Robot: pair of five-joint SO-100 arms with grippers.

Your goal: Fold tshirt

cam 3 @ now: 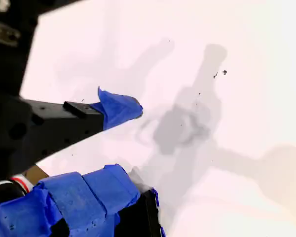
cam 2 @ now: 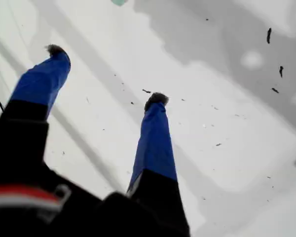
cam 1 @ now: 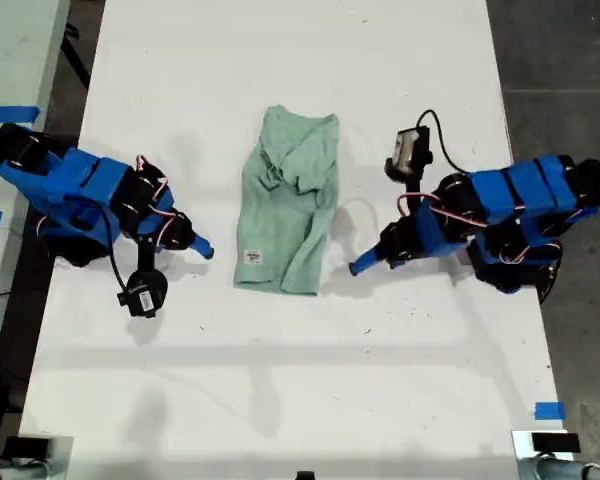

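The tshirt point(cam 1: 286, 205) lies in the middle of the white worktop point(cam 1: 300, 380), pale mint-green, folded into a narrow, wrinkled strip with a small label near its lower hem. My first tool point(cam 2: 106, 74) stands open and empty; for my second tool point(cam 3: 133, 143) I cannot tell.

Bright overhead light washed the white tabletop point(cam 1: 280, 380) nearly featureless; soft doubled arm shadows fell toward its near edge. The second wrist view was soft, overexposed.
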